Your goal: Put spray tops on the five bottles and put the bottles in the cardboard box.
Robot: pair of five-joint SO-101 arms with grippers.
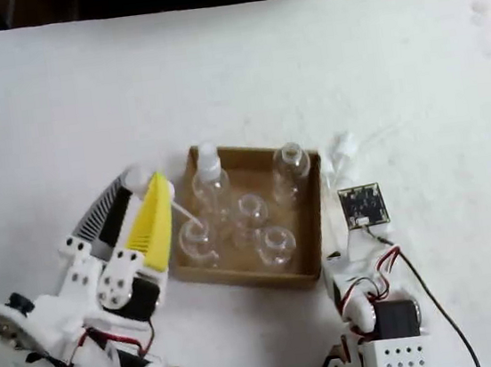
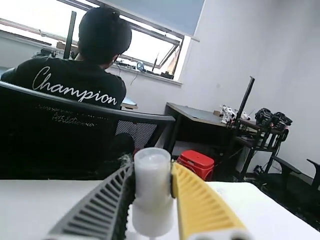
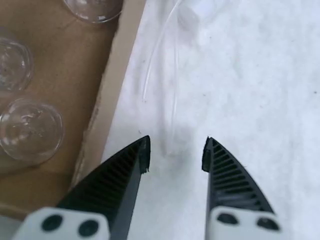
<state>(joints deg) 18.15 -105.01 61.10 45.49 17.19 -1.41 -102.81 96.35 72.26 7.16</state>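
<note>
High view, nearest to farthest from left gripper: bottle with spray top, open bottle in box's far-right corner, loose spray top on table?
1. Bottle with spray top: far-left corner of the box, next to the left gripper.
2. Open bottle: far-right corner.
3. Loose spray top: on the table, past the box.

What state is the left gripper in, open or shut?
Shut: the left gripper clamps a white spray top between its grey and yellow jaws.
</note>
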